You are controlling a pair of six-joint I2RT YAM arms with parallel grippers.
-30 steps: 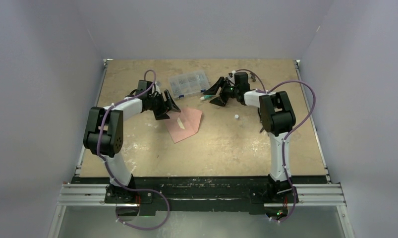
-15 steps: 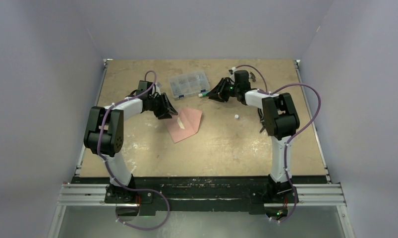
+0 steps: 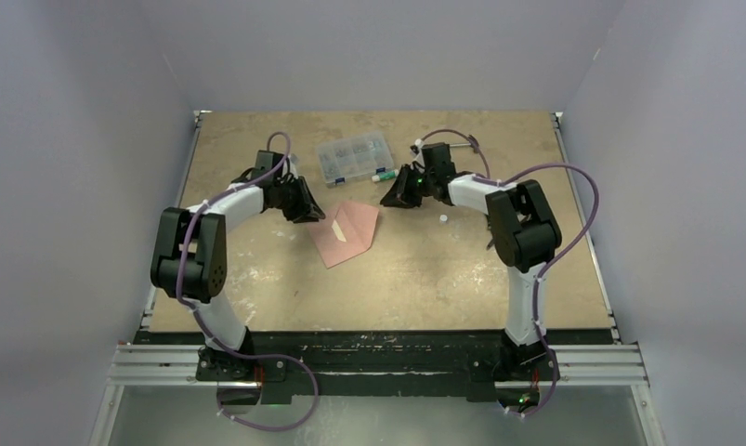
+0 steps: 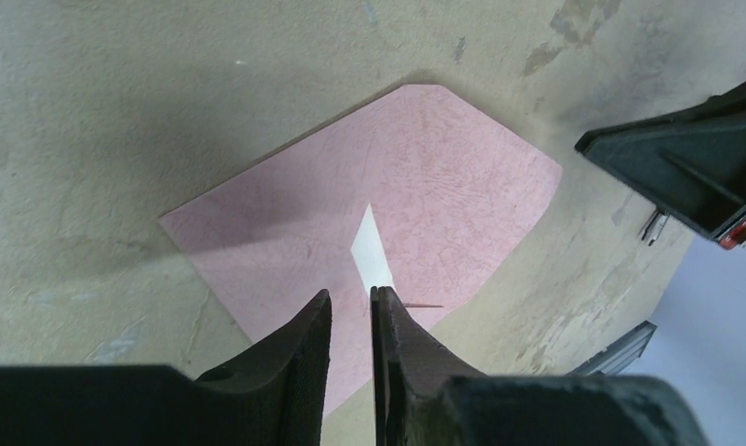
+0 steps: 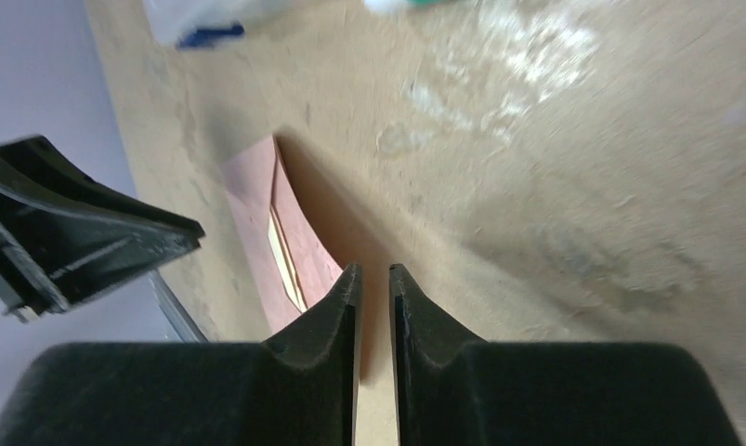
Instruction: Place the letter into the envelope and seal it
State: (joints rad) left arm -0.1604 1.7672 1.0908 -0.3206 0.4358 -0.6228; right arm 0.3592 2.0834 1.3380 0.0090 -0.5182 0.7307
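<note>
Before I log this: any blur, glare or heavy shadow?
Right wrist: blur smears the far table and the clear box. Left wrist: sharp, a shadow darkening the left of the envelope. Top external: even light, no glare.

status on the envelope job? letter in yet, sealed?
Done: the letter, a pale sliver at the seam, looks tucked inside the envelope. In hand: nothing; left gripper and right gripper hover by it, jaws nearly shut. Remaining: sealing; the gap at the seam suggests the flap isn't stuck down. The glue stick lies beside the clear box.
</note>
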